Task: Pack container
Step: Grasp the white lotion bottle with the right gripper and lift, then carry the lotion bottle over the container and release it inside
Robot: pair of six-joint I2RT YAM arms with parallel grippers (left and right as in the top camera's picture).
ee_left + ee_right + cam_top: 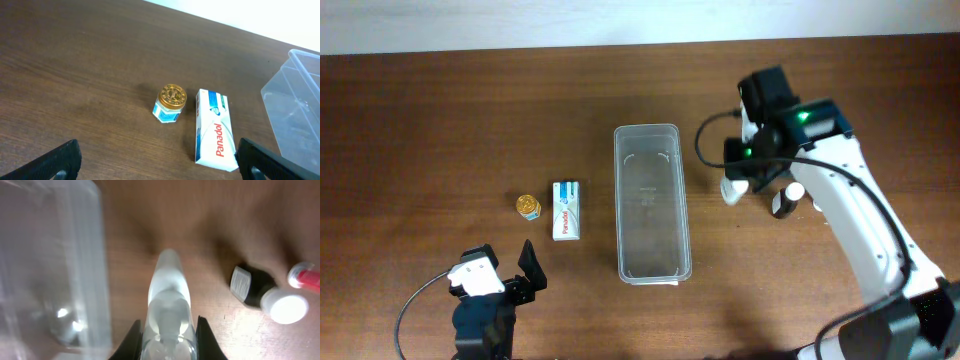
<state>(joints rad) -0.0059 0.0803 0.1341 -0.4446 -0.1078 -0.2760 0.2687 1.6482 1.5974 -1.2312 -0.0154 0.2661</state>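
The clear plastic container lies lengthwise in the middle of the table, with nothing visible inside. My right gripper is just right of its far end, shut on a translucent white bottle that also shows in the overhead view. The container's wall is close on the left in the right wrist view. My left gripper is open and empty near the front left edge. In its wrist view the gripper faces a small gold-lidded jar and a white Panadol box.
A dark bottle with a white cap lies right of the held bottle, with a red and white item beside it. The jar and the box sit left of the container. The right arm's cable loops over the table.
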